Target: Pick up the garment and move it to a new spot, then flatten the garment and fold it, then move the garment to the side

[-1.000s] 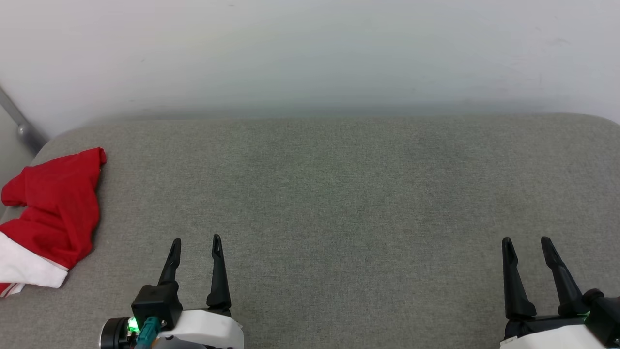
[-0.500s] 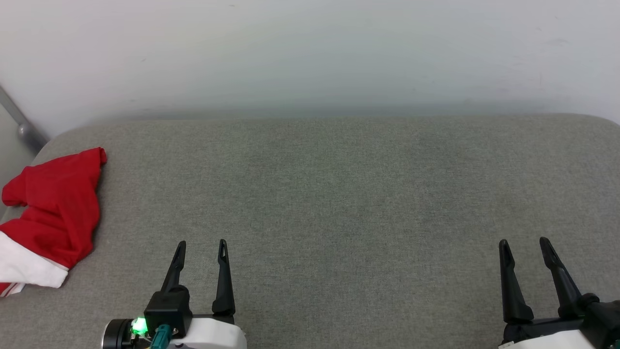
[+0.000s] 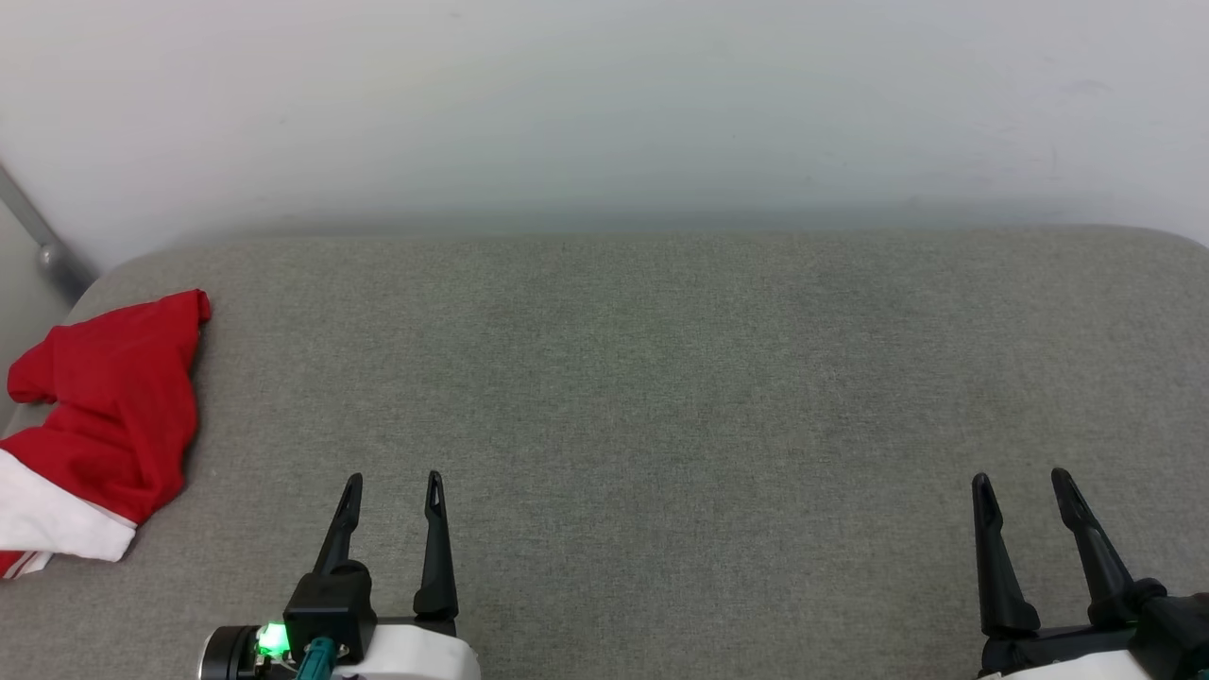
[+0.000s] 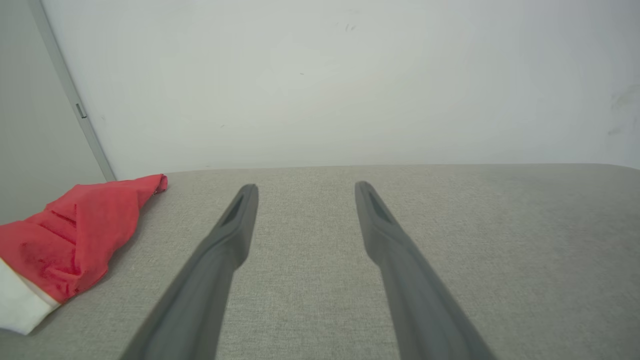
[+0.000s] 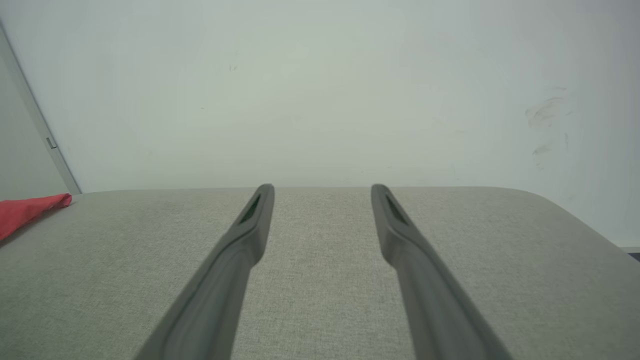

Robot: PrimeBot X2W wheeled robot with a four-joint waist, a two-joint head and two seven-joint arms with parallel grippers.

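Observation:
The garment [image 3: 109, 406], red with a white sleeve at its near end, lies bunched at the far left edge of the grey padded surface [image 3: 661, 378]. It also appears at the left of the left wrist view as the same red garment [image 4: 75, 235], and as a red tip of garment [image 5: 27, 210] in the right wrist view. My left gripper [image 3: 392, 484] stands open at the lower left, to the right of the garment and apart from it, with nothing between its fingers. My right gripper [image 3: 1022, 482] stands open at the lower right, empty.
A white wall [image 3: 604, 104] rises directly behind the padded surface. A grey metal bar [image 3: 38, 241] slants down at the far left, just behind the garment. The surface's rounded right corner [image 5: 565, 210] drops off at the right.
My left gripper has drawn back slightly toward the near edge and shifted a little right. The right gripper has barely moved. The garment has not moved.

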